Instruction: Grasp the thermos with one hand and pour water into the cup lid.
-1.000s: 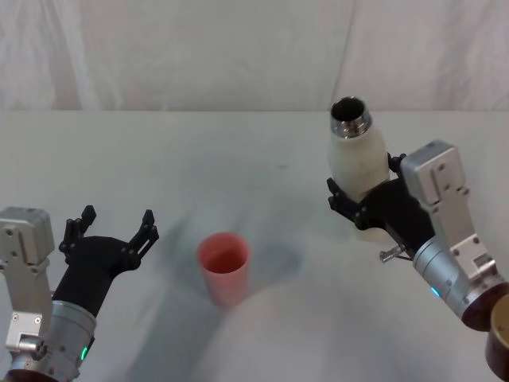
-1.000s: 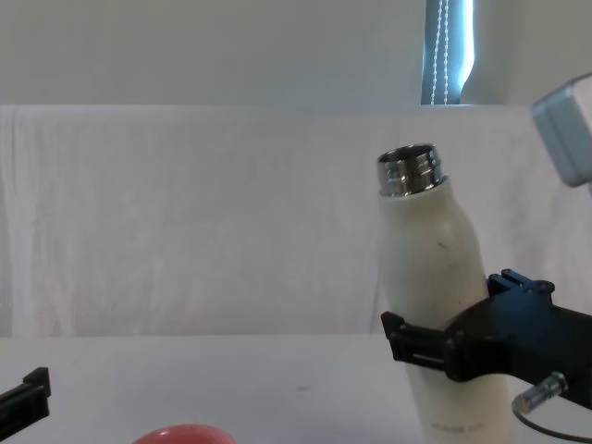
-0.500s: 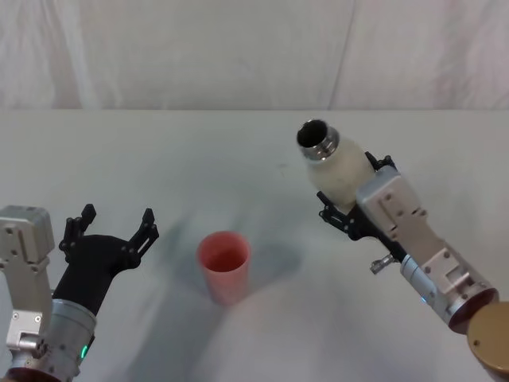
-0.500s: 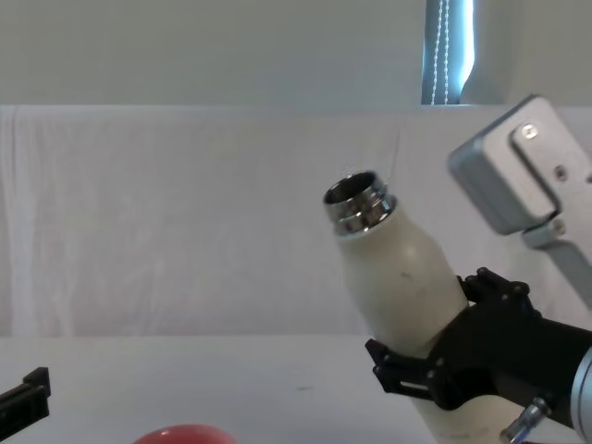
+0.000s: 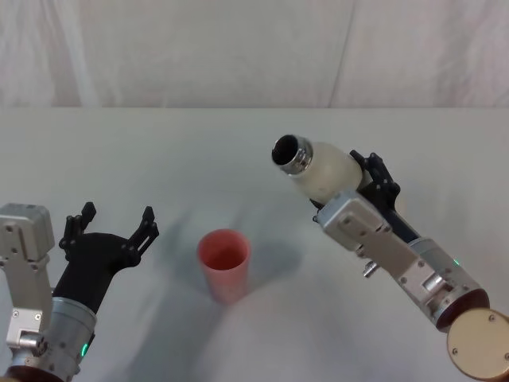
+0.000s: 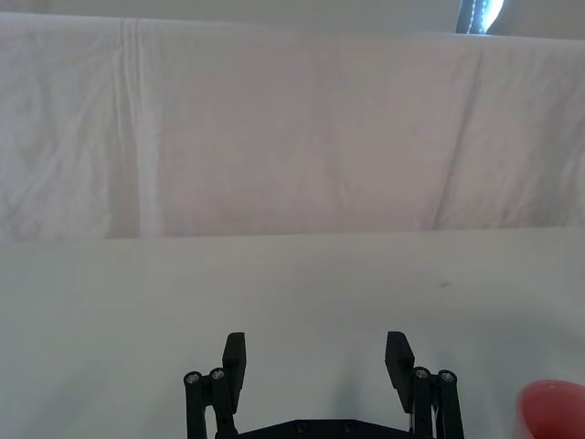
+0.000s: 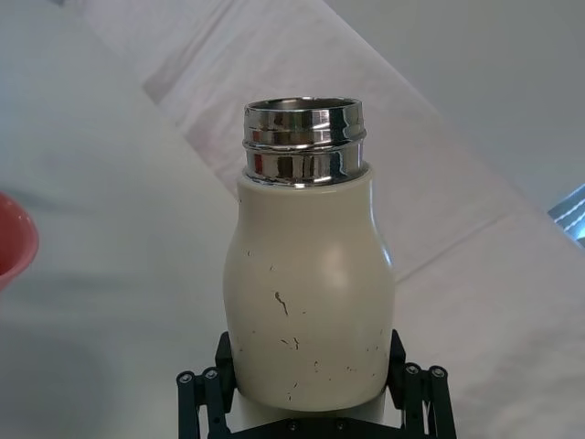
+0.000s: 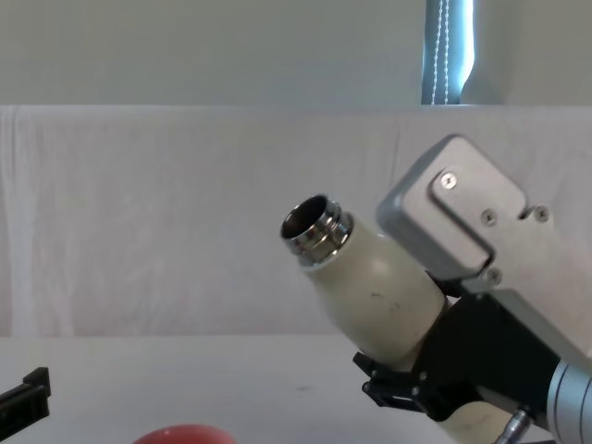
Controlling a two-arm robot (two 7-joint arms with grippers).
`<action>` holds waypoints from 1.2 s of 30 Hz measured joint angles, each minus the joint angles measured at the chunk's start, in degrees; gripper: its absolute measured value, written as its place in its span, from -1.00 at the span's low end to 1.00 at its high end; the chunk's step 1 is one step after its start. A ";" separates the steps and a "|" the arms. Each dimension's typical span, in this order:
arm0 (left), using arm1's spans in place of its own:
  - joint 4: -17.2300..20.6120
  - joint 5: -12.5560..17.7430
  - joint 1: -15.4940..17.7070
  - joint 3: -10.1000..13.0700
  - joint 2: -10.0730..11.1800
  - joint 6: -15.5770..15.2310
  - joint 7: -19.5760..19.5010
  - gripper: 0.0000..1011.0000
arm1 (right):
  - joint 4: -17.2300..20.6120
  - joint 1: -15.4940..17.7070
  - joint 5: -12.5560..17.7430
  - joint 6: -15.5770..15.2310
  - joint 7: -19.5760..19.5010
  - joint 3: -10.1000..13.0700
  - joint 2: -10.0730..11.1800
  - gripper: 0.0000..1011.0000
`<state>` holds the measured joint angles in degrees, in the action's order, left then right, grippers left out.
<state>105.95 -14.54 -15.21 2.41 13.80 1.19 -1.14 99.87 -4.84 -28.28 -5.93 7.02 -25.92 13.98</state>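
Head view: a pale grey table (image 5: 159,151) fills the frame below a white cloth backdrop (image 5: 238,48). Right of centre, the right gripper (image 5: 374,185) clamps its black fingers around the lower body of a tall cream-white thermos with a shiny chrome threaded neck (image 5: 318,169). The bottle is lifted off the table and tipped steeply, its open mouth pointing toward the upper left of the frame. A small pink-red plastic cup (image 5: 224,265) stands upright at lower centre, below and left of the thermos mouth and well apart from it. At lower left, the left gripper (image 5: 111,228) sits with its black fingers spread wide, holding nothing.

Left wrist view: the left gripper's (image 6: 316,355) two black fingers stand apart at the bottom edge, with bare table between them. The cup's rim (image 6: 553,407) peeks in at the lower right corner.

Right wrist view: the thermos (image 7: 306,302) fills the centre, with faint dark specks on its body. The right gripper's fingers (image 7: 206,393) press against both of its sides at the bottom. The cup (image 7: 11,240) shows at the left edge.

Chest view: the thermos (image 8: 370,291) slants from lower right to centre, mouth uppermost. The cup's rim (image 8: 185,433) sits at the bottom edge.
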 joint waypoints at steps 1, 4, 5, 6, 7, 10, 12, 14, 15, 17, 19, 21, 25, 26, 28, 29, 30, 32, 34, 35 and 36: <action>0.00 0.00 0.00 0.00 0.00 0.00 0.00 0.98 | -0.01 0.00 -1.17 0.02 -0.25 -0.28 0.02 0.89; 0.00 0.00 0.00 0.00 0.00 0.00 0.00 0.98 | -0.01 0.03 -3.37 0.05 -0.70 -0.76 0.11 0.89; 0.00 0.00 0.00 0.00 0.00 0.00 0.00 0.98 | -0.01 0.03 -3.97 0.06 -0.80 -0.89 0.14 0.89; 0.00 0.00 0.00 0.00 0.00 0.00 0.00 0.98 | -0.01 0.04 -4.61 0.07 -0.90 -1.01 0.16 0.89; 0.00 0.00 0.00 0.00 0.00 0.00 0.00 0.98 | -0.01 0.04 -5.24 0.09 -0.99 -1.13 0.18 0.89; 0.00 0.00 0.00 0.00 0.00 0.00 0.00 0.98 | -0.03 0.02 -7.95 0.12 -1.35 -1.72 0.28 0.89; 0.00 0.00 0.00 0.00 0.00 0.00 0.00 0.98 | -0.10 -0.01 -9.04 0.12 -1.44 -1.95 0.33 0.89; 0.00 0.00 0.00 0.00 0.00 0.00 0.00 0.98 | -0.18 -0.07 -10.04 0.12 -1.58 -2.20 0.37 0.89; 0.00 0.00 0.00 0.00 0.00 0.00 0.00 0.98 | -0.28 -0.15 -10.98 0.12 -1.69 -2.43 0.42 0.89; 0.00 0.00 0.00 0.00 0.00 0.00 0.00 0.98 | -0.40 -0.23 -12.00 0.12 -1.79 -2.71 0.47 0.89; 0.00 0.00 0.00 0.00 0.00 0.00 0.00 0.98 | -0.58 -0.38 -13.57 0.11 -2.13 -3.17 0.58 0.89; 0.00 0.00 0.00 0.00 0.00 0.00 0.00 0.98 | -0.70 -0.45 -14.44 0.10 -2.33 -3.44 0.62 0.89; 0.00 0.00 0.00 0.00 0.00 0.00 0.00 0.98 | -1.28 -0.60 -17.60 0.09 -3.61 -4.37 0.76 0.89; 0.00 0.00 0.00 0.00 0.00 0.00 0.00 0.98 | -1.39 -0.63 -18.06 0.09 -3.80 -4.51 0.77 0.89; 0.00 0.00 0.00 0.00 0.00 0.00 0.00 0.98 | -1.60 -0.66 -19.25 0.10 -4.39 -4.84 0.82 0.89; 0.00 0.00 0.00 0.00 0.00 0.00 0.00 0.98 | -1.69 -0.68 -19.70 0.11 -4.59 -4.95 0.86 0.89; 0.00 0.00 0.00 0.00 0.00 0.00 0.00 0.98 | -1.78 -0.70 -20.12 0.13 -4.80 -5.09 0.90 0.89; 0.00 0.00 0.00 0.00 0.00 0.00 0.00 0.98 | -2.00 -0.80 -21.10 0.14 -5.15 -5.39 0.95 0.89; 0.00 0.00 0.00 0.00 0.00 0.00 0.00 0.98 | -2.19 -0.87 -22.04 0.12 -5.31 -5.68 1.06 0.89; 0.00 0.00 0.00 0.00 0.00 0.00 0.00 0.98 | -2.24 -0.91 -22.37 0.10 -5.34 -5.80 1.11 0.89; 0.00 0.00 0.00 0.00 0.00 0.00 0.00 0.98 | -2.33 -0.98 -22.95 0.06 -5.40 -6.03 1.23 0.89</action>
<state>105.95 -14.54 -15.21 2.41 13.80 1.19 -1.14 97.55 -5.83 -51.23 -5.87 1.62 -31.96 15.21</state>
